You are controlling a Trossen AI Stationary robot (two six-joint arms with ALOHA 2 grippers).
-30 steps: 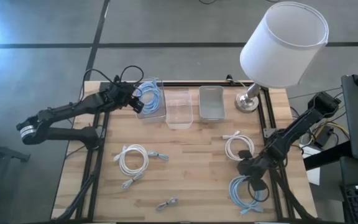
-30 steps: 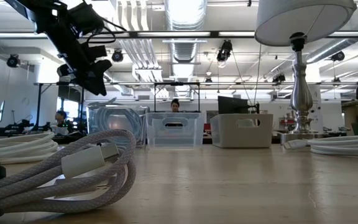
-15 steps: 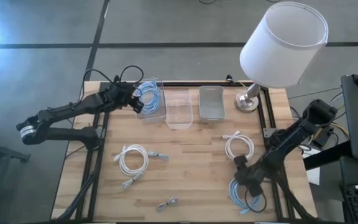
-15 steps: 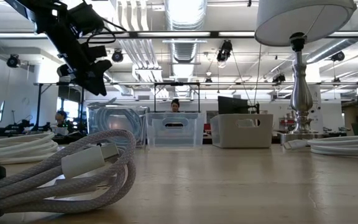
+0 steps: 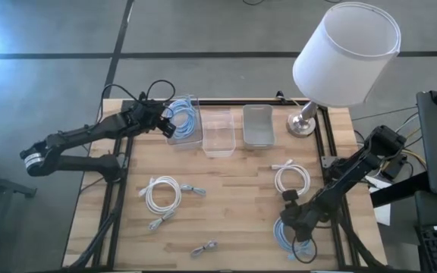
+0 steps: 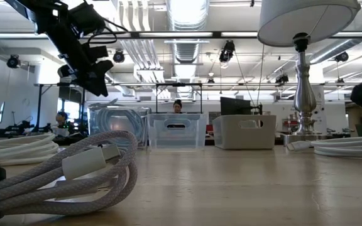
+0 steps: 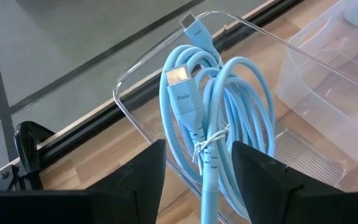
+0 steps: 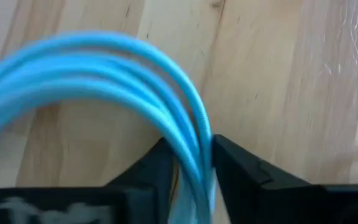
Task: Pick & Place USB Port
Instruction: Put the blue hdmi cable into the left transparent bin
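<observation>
R gripper (image 5: 293, 226) sits low at the table's 5 o'clock corner, on the coiled light-blue USB cable (image 5: 288, 236) lying there on the wood. R wrist view: both dark fingers (image 8: 241, 168) straddle the cable's strands (image 8: 194, 143), pads right against them, so the pincer is closing on / grasping the blue cable; the coil is resting on the tabletop.

L gripper (image 5: 164, 121) hangs above the leftmost clear bin (image 5: 183, 135) at about 11 o'clock, fingers spread, released, holding nothing. Inside that bin: a second light-blue USB cable (image 7: 213, 118), tied in a bundle, connector end up.

Other stuff: empty clear bin (image 5: 219, 130) at 12, grey bin (image 5: 257, 125) just to its 3 o'clock side, lamp (image 5: 345, 53) w/ white shade at 1–2 o'clock. White cable coil (image 5: 162, 193) at 8 o'clock, another white coil (image 5: 292, 180) at 4, just beside the R arm. Small grey cable bundle (image 5: 203, 248) at 6, near the front edge. Wooden table (image 5: 226, 205).
</observation>
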